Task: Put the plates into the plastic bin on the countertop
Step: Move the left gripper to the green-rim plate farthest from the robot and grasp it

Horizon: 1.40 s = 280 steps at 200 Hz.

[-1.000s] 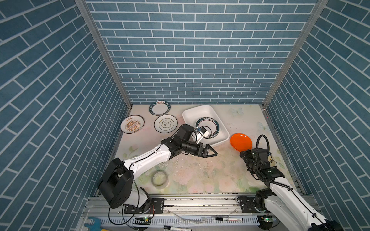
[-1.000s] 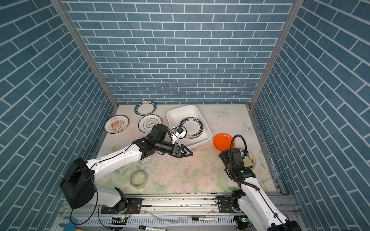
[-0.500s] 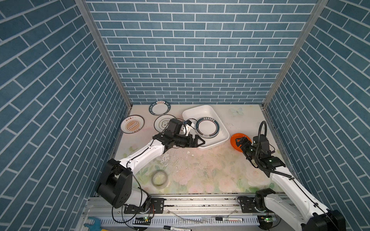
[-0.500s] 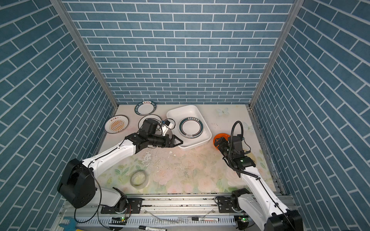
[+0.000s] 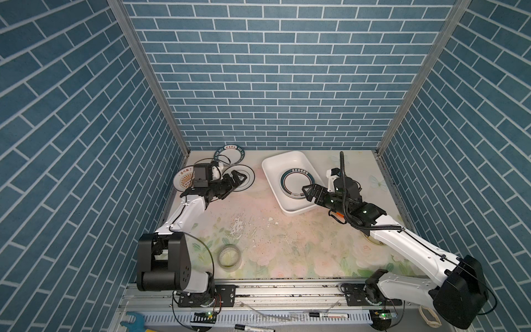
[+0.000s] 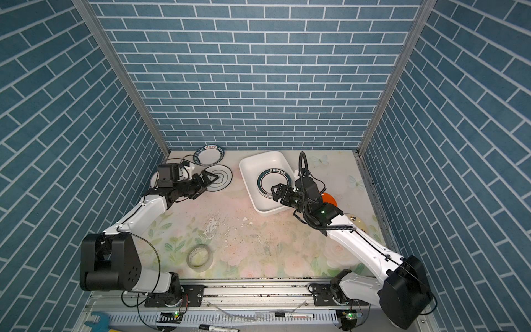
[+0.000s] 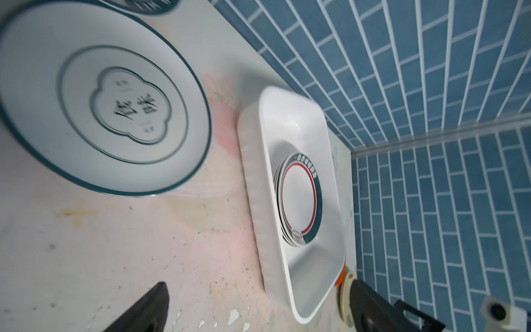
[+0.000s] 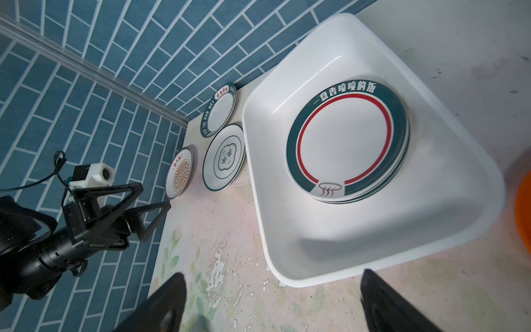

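Left wrist view puts the ringed plate (image 7: pixel 100 97) flat on the countertop (image 7: pixel 86 244), just beside the plastic bin (image 7: pixel 253 186). The left gripper (image 5: pixel 240 177) hangs over part of that plate with its jaws spread and empty. A shallow rim lying flush gives little to pinch, so a closing finger could skid it against the sunburst plate (image 5: pixel 182 179) or the bin wall. Inside the bin a stack of plates (image 5: pixel 296 182) sits flat. Further right, the right gripper (image 5: pixel 308 192), also spread wide and holding nothing, hovers over the bin's near corner. Its arm passes above the orange plate (image 6: pixel 329 198) and the pale yellow plate (image 6: pixel 359 222), so a low swing might drag them or nudge the bin.
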Available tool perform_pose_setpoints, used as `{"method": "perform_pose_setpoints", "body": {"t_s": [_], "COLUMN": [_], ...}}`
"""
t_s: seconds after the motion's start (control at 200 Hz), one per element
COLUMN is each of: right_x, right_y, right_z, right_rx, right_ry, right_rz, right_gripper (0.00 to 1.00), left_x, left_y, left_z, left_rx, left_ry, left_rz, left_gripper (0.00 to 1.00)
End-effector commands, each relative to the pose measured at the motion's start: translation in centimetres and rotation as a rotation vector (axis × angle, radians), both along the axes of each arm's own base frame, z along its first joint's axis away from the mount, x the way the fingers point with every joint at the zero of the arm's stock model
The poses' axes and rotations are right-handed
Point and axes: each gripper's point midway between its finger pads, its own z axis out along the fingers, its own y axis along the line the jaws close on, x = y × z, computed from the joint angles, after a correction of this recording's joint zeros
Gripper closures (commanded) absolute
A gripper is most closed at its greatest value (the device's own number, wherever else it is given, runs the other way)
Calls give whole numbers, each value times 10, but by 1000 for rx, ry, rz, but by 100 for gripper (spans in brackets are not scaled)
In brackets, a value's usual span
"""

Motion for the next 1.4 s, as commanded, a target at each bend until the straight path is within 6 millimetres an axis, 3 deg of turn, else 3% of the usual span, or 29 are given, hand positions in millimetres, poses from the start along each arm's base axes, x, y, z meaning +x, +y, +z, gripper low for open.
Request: {"method": "perform_pose_setpoints", "body": {"t_s": [0.0,0.12,0.37,0.525,0.74,1.175,1.285,1.395], "right_x": [0,-9,-30,-39,-45,-47,-45,-47], "right_y": [13,26,55,61,44,17,11,7], "right_z": [19,26,32,31,35,20,19,20], "right_rx": [16,35,33,32,26,-52,-63,-69], "right_ry": [-97,-118,-136,-144,-165,-158,-164,-164], "right_rz": [27,61,176,202,162,84,57,49], "right_gripper": [6,6,6,5,5,3,2,2], "left_x": [10,21,33,48,62,79,80,80], "left_y": [38,62,74,81,86,68,66,67], "left_z": [-17,-34,-66,-82,-118,-159,-167,-171], "left_rx": [-37,-48,-62,-76,-113,-93,-94,-100], "left_ry": [40,79,131,157,203,262,280,285], "left_rz": [104,148,185,235,303,279,289,298], "left_gripper": [1,3,7,10,15,21,27,43]}}
